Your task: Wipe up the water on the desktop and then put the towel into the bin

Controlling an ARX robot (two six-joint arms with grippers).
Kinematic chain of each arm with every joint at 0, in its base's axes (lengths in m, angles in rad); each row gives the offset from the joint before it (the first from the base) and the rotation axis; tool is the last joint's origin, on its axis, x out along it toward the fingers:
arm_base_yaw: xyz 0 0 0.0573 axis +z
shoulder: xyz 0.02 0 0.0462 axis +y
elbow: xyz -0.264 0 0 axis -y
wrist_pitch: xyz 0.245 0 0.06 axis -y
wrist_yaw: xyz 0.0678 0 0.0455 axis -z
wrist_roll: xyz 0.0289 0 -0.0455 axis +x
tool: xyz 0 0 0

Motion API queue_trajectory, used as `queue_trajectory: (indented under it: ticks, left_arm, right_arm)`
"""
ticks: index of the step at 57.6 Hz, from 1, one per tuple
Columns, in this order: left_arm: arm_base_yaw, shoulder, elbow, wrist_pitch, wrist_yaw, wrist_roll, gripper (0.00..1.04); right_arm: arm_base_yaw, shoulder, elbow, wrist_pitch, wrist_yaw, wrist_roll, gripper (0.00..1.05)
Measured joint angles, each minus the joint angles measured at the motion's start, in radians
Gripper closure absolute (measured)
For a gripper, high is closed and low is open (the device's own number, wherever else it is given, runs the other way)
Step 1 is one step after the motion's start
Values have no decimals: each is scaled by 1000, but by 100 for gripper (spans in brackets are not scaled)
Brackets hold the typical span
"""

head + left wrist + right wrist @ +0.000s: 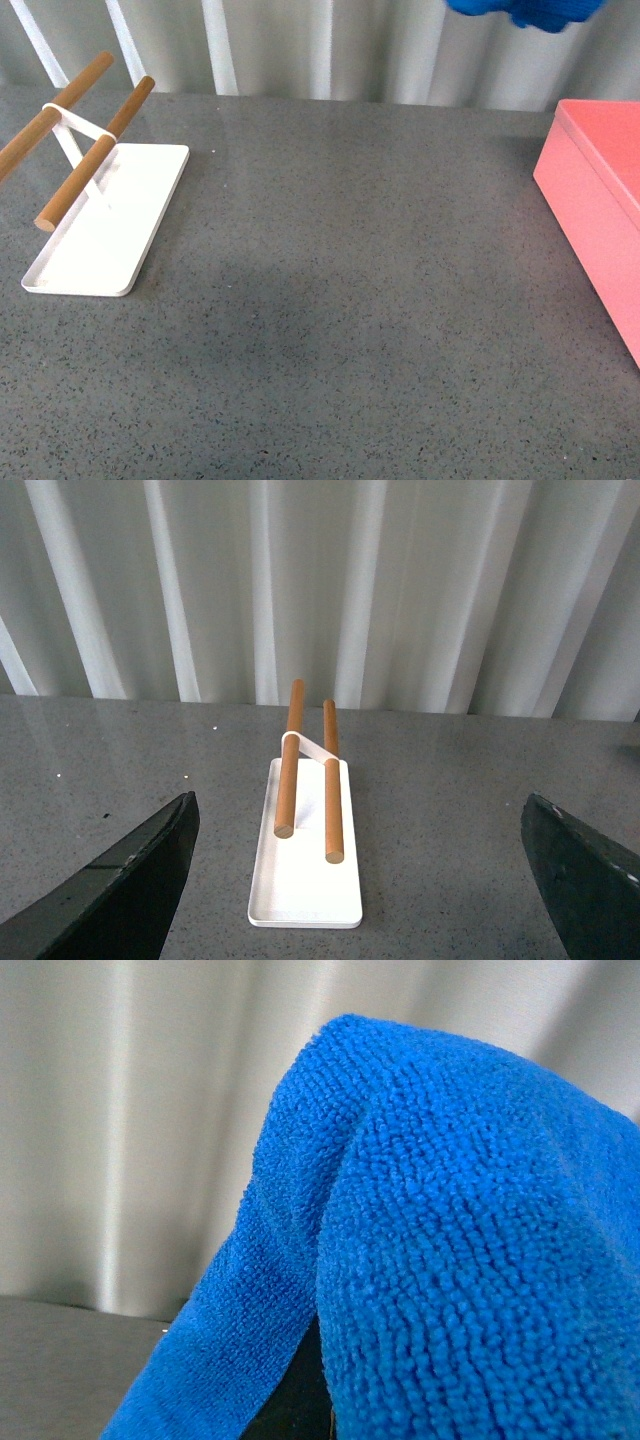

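The bright blue towel (530, 12) hangs high at the top right of the front view, above and behind the salmon-pink bin (600, 190). My right gripper is shut on the towel (450, 1260), which fills the right wrist view and hides the fingers. The dark speckled desktop (330, 300) spreads below; I see no water on it. My left gripper (365, 880) is open, its two dark fingers (120, 890) wide apart above the desktop, facing the white tray.
A flat white tray (105, 225) with two wooden bars (85, 155) on a white frame stands at the left of the desktop. Pale pleated curtains (330, 45) close off the back. The bin reaches past the right edge of the front view.
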Motion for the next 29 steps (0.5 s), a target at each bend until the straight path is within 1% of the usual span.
queue_trajectory:
  ticks: [3, 6, 13, 17, 22, 29]
  left_arm:
    - [0, 0, 0, 0, 0, 0, 7]
    - [0, 0, 0, 0, 0, 0, 7]
    - [0, 0, 0, 0, 0, 0, 7]
    - [0, 0, 0, 0, 0, 0, 7]
    - [0, 0, 0, 0, 0, 0, 7]
    - [0, 0, 0, 0, 0, 0, 7]
  right_arm:
    - [-48, -8, -13, -13, 35, -2, 98]
    - [-101, -13, -26, -42, 41, 4, 98]
    - [-210, -14, -52, -107, 18, 32, 98]
    - [-274, -14, -43, -217, -24, 96, 98]
    - [-352, -6, -11, -405, -105, 200, 98]
    - [-438, 9, 8, -560, -147, 294, 98]
